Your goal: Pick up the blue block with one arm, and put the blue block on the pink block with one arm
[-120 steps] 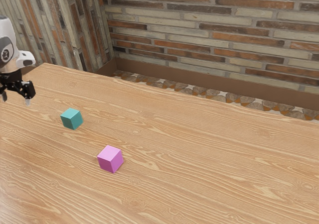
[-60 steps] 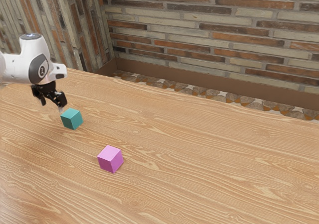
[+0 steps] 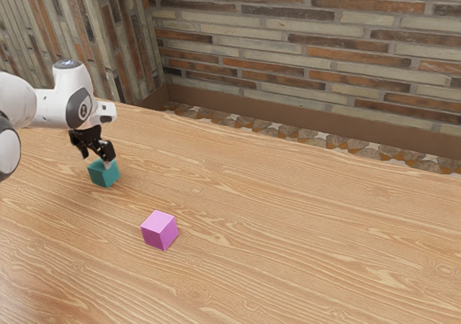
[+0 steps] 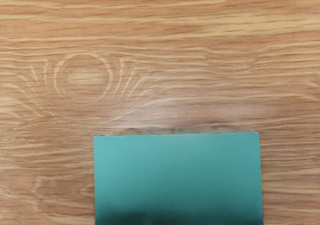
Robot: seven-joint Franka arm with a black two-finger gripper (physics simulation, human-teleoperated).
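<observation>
The end effector (image 3: 103, 160) hangs at the left of the exterior view, pointing down right at the top of the blue block (image 3: 101, 176), which is teal in shade; its black tips overlap the block's upper edge, and from this angle I cannot tell whether it is open around the block or already closed on it. The white arm (image 3: 50, 104) reaches in from the left edge of the frame to carry it. The blue block sits flat on the counter (image 3: 288, 216). In the wrist view the same block (image 4: 177, 180) lies directly under the hand as a flat teal rectangle at the lower middle of the frame, with bare wood grain and a round knot on the counter (image 4: 160, 60) beyond it. The pink block (image 3: 159, 230) rests on the counter below and to the right of the blue one in the exterior view, apart from it and turned slightly. The counter is light wood with strong grain. Behind it runs a brick wall (image 3: 302, 43) across the top of the frame, with a brown ledge (image 3: 324, 119) and a row of rounded stones (image 3: 302, 133) along its foot.
</observation>
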